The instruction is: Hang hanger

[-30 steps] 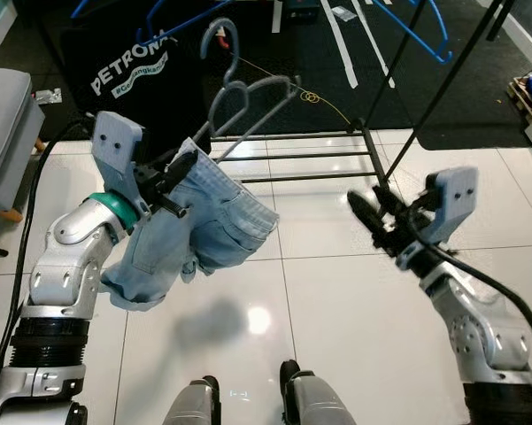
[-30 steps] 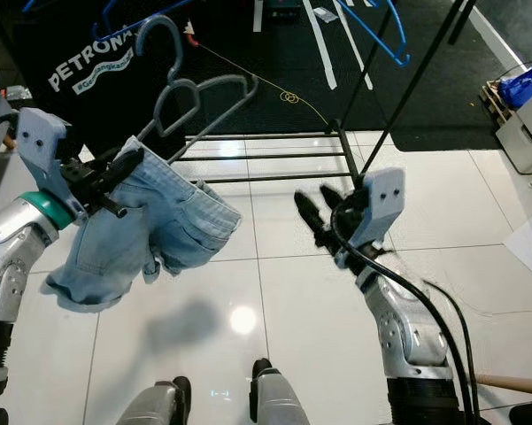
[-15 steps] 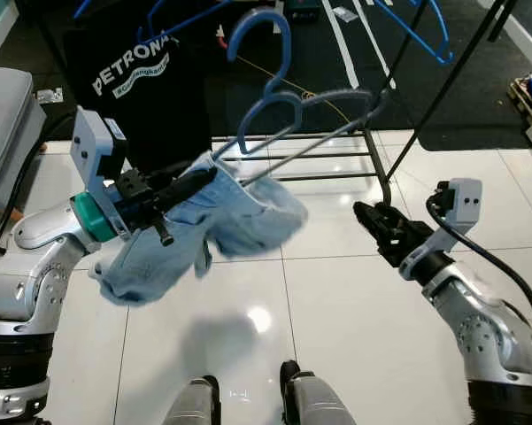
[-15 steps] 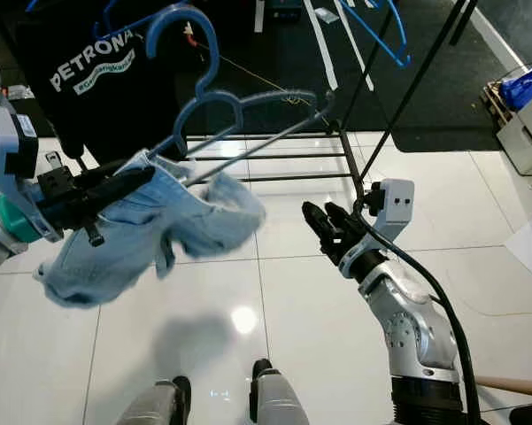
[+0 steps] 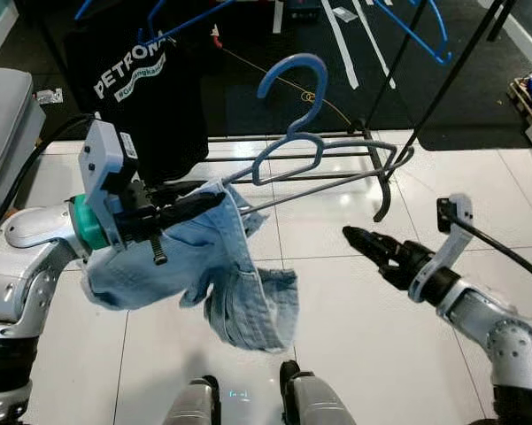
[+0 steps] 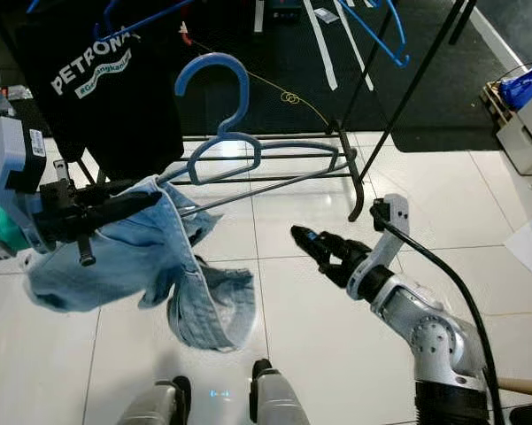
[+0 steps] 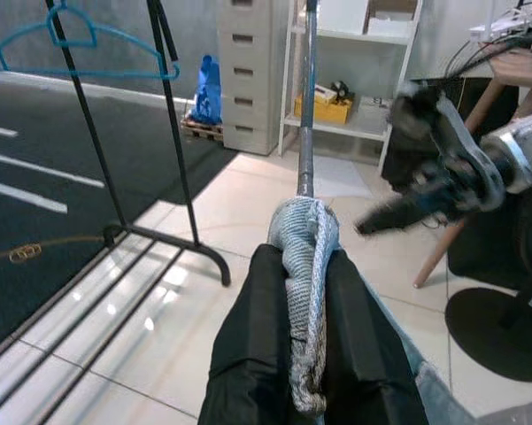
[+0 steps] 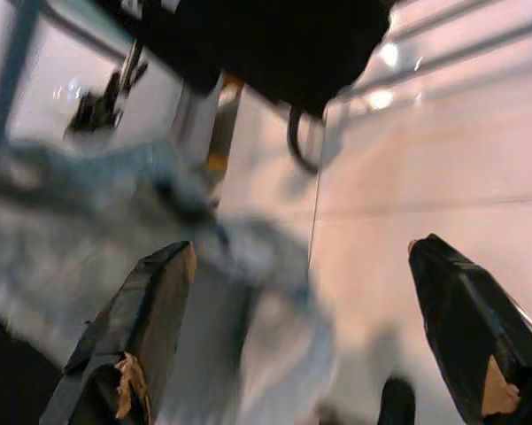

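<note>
From the head camera's left eye view, the left gripper [image 5: 195, 200] is raised at the robot's left, its black fingers closed on the denim shorts [image 5: 214, 279] and the near end of the hanger [image 5: 319, 155]. The hanger's long axis runs from the gripper away to the right and slightly up, its bar ending close to the foot of the clothes rack [image 5: 385, 181]. Its blue hook stands upward, curling over toward the left. The shorts drape from the gripper, one leg hanging low above the white tile floor [image 5: 336, 310]. A black T-shirt [image 5: 146, 84] with white lettering hangs behind the left arm. The right gripper [image 5: 365, 241] reaches in from the right, pointing left toward the shorts, well apart from them; its fingers look close together here.

In the right eye view the same layout appears, with a blue bag [image 6: 524, 86] on a wooden pallet beside a grey drawer unit at the right edge, by the dark carpet [image 6: 274, 53].

In the left wrist view, the two black fingers [image 7: 257, 341] clamp a bunched roll of denim with the hanger's grey bar running straight out beyond it. A shelf unit [image 7: 354, 80] across the room holds a yellow box [image 7: 326, 106].

In the right wrist view, blurred, the two fingers [image 8: 137, 336] stand wide apart with nothing between them, denim beyond.
</note>
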